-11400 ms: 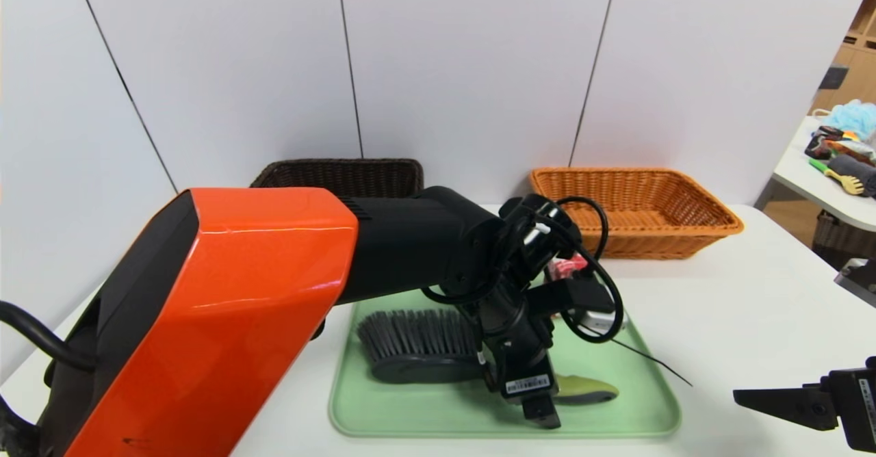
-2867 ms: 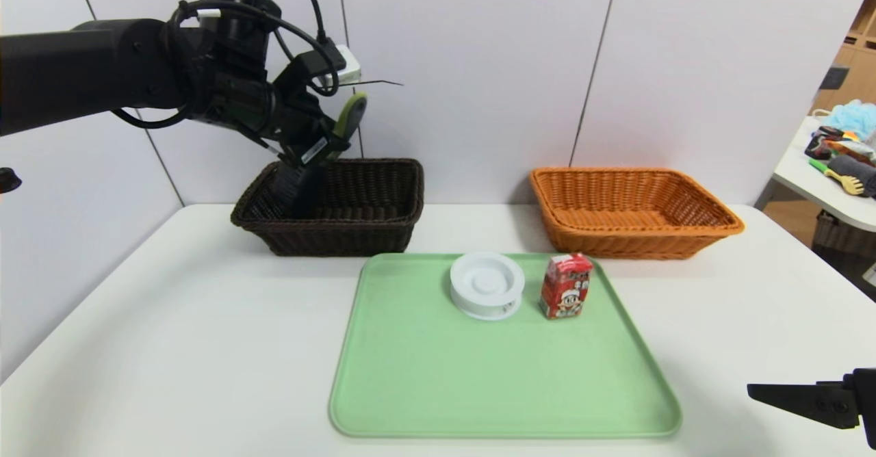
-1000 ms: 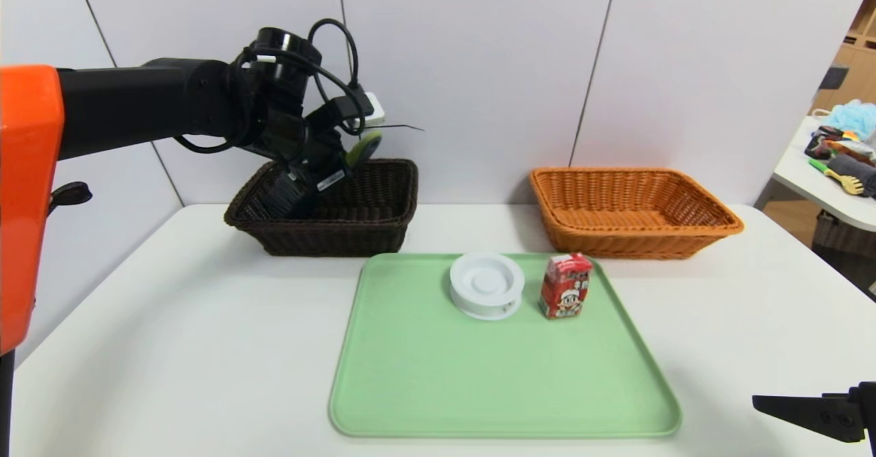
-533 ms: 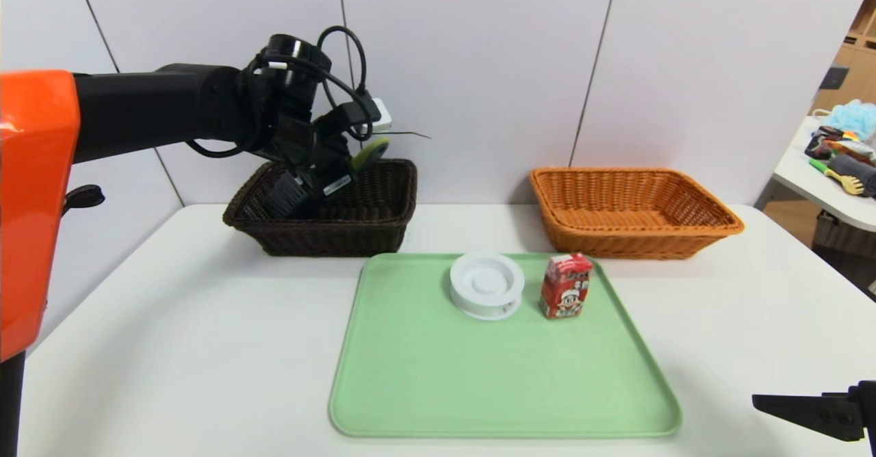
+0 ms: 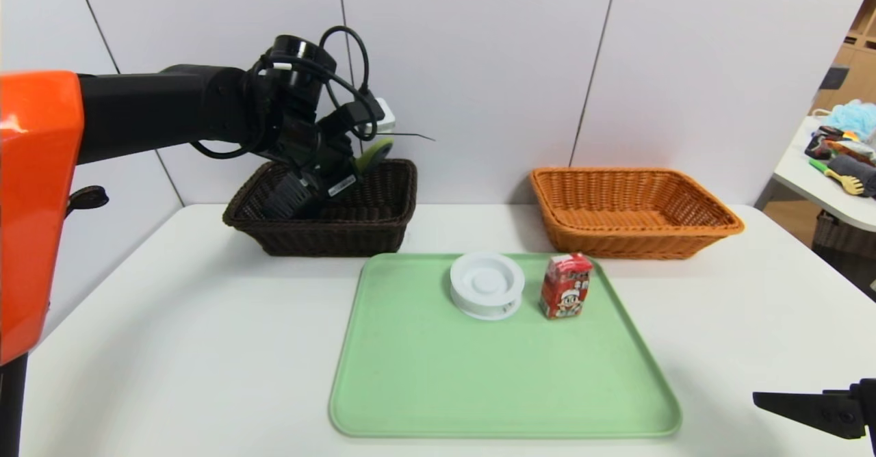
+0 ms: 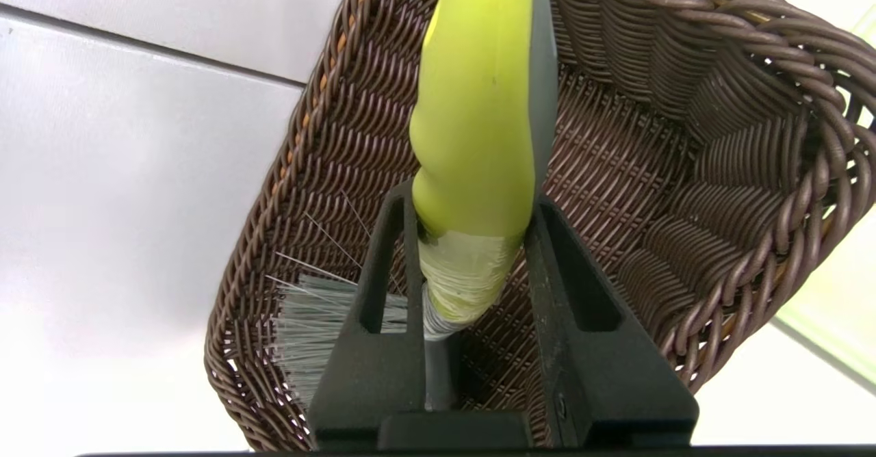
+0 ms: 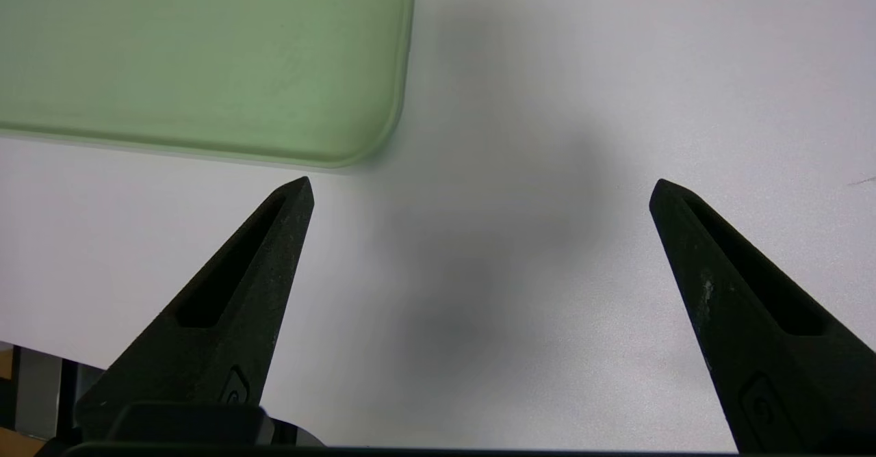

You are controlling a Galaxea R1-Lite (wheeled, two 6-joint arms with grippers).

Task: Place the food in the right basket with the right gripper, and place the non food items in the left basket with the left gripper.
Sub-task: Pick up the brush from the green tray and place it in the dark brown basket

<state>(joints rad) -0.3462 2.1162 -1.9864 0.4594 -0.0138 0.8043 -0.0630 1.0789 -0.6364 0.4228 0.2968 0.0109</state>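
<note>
Slightly lower since earlier, my left gripper grips a green-handled, grey-bristled brush inside the dark woven basket, eleven o'clock.

Your left arm: glossy orange-red shell section, then a matte black tubular link. Wrist housings black, shinier at the round cap; you have black cables looping off it and a white label with dark print. Your left gripper: black, fingers with elongated cut-outs. Your right gripper: black tapering fingers, slotted, pale scuff on one, a small curved mark near each base.
</note>
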